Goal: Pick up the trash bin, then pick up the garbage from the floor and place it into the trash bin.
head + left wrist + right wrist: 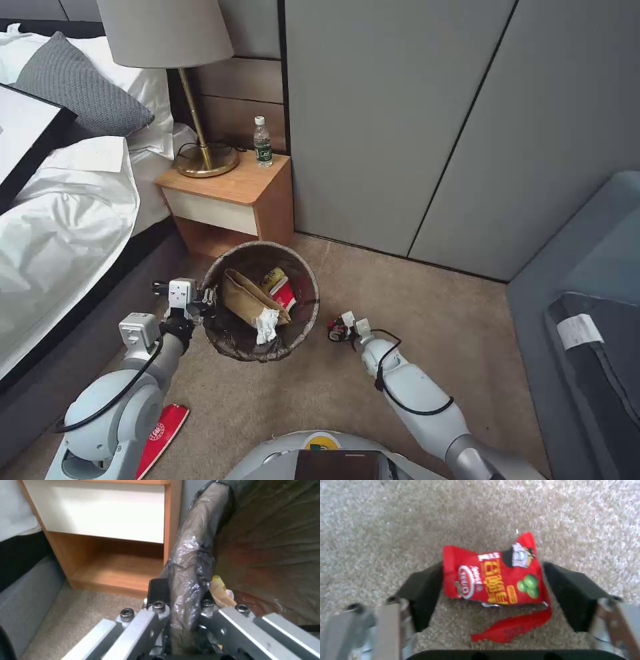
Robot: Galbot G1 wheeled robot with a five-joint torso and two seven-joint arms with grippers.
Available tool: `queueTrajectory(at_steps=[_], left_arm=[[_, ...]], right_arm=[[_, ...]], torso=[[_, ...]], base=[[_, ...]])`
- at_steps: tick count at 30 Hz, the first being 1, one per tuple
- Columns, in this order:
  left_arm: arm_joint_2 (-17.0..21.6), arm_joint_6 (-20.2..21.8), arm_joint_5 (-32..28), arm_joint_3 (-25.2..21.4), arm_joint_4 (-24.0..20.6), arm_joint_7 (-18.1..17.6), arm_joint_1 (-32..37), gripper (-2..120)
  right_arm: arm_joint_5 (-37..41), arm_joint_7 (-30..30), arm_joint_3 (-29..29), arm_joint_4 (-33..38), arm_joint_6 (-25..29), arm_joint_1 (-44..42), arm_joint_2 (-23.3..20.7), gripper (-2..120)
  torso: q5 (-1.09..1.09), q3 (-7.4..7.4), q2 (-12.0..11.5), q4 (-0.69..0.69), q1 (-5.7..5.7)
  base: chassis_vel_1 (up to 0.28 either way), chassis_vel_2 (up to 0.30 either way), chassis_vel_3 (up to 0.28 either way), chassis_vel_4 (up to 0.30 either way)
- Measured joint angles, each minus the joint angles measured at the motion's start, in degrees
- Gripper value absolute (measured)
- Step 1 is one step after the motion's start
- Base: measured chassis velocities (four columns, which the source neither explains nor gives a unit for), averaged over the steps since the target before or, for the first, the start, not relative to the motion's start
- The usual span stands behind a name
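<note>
Right claw (491, 590): your fingers stand apart on either side of a red snack packet (493, 580) on the carpet (386, 530).
Left claw (181, 620): you have it clamped on the bagged rim of the trash bin (260, 300).
Bin contents: brown paper bag (243, 297), white tissue (267, 325), red-and-yellow packets.
Beyond: nightstand (230, 193).

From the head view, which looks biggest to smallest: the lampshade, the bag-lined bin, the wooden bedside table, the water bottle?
1. Grey fabric lampshade, though it is cut off and nearer the camera.
2. Wooden bedside table and round bag-lined trash bin look alike.
3. Small clear water bottle.
</note>
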Motion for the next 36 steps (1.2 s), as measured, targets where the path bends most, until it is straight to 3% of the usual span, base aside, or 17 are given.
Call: queueTrajectory(at_steps=[3, 15, 18, 28, 36], left_arm=[[0.1, 0.0, 0.0, 0.0, 0.2, 0.0, -0.2, 2], [0.2, -0.1, -0.1, 0.2, 0.5, 0.0, -0.6, 2], [0.2, -0.1, -0.1, 0.2, 0.7, 0.1, -0.7, 2], [0.2, -0.1, -0.2, 0.4, 0.9, 0.2, -1.1, 2], [0.5, -0.1, -0.3, 0.5, 1.0, 0.2, -1.3, 2]], right_arm=[[0.0, 0.0, -0.1, 0.7, 0.0, -0.4, -0.1, 54], [0.0, 0.1, -0.2, 2.4, -0.4, -1.4, -1.0, 16], [0.0, 0.4, -0.2, 3.9, -0.6, -1.9, -1.6, 0], [-0.5, 0.6, 0.2, 9.6, -0.5, -3.1, -4.9, 0], [-0.6, 1.2, 0.7, 12.3, -0.2, -3.5, -5.2, 0]], torso=[[0.01, 0.0, 0.0, 0.02, 0.0], [0.01, 0.0, 0.0, 0.02, 0.0], [0.01, 0.01, 0.0, 0.0, 0.0], [0.0, 0.01, 0.0, 0.0, 0.0], [0.01, 0.01, 0.0, 0.01, 0.0]], base=[[0.0, 0.0, 0.0, 0.0], [0.0, 0.0, 0.0, 0.0], [0.0, 0.0, 0.0, 0.0], [0.0, 0.0, 0.0, 0.0], [0.0, 0.0, 0.0, 0.0]])
